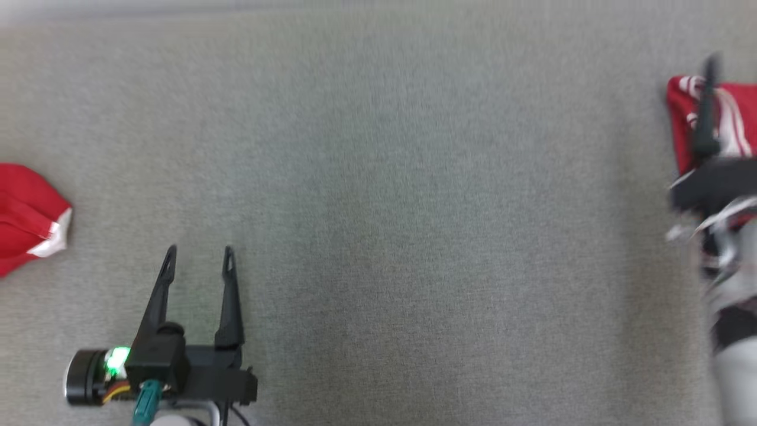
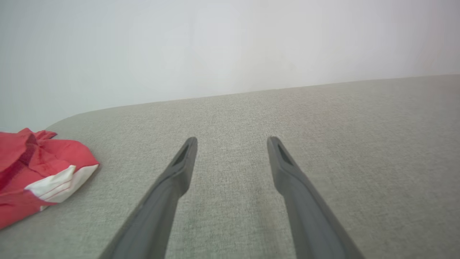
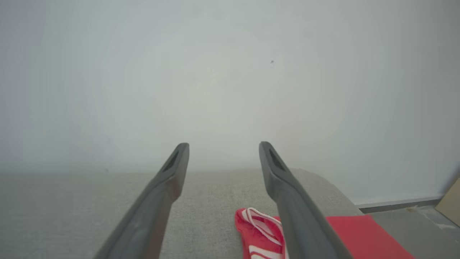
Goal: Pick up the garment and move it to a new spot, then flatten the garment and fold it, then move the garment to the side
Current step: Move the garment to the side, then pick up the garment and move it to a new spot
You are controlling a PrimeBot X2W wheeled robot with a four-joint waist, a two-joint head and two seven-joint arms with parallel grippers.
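The garment (image 1: 736, 109), red with white stripes, lies folded at the far right edge of the grey fabric surface (image 1: 378, 207). In the right wrist view the garment (image 3: 260, 230) lies just under my right gripper (image 3: 222, 145), which is open and empty, and the right finger crosses over it. In the head view one blurred right finger (image 1: 705, 112) stands over the garment. My left gripper (image 1: 200, 253) moves open and empty at the lower left, and it is over bare fabric in the left wrist view (image 2: 231, 140).
Another red cloth with white trim (image 1: 29, 213) lies crumpled at the left edge, left of my left gripper (image 2: 39, 172). A pale wall (image 2: 230, 46) backs the surface. Beyond the surface's rounded right end are grey floor (image 3: 413, 216) and a cardboard corner (image 3: 451, 201).
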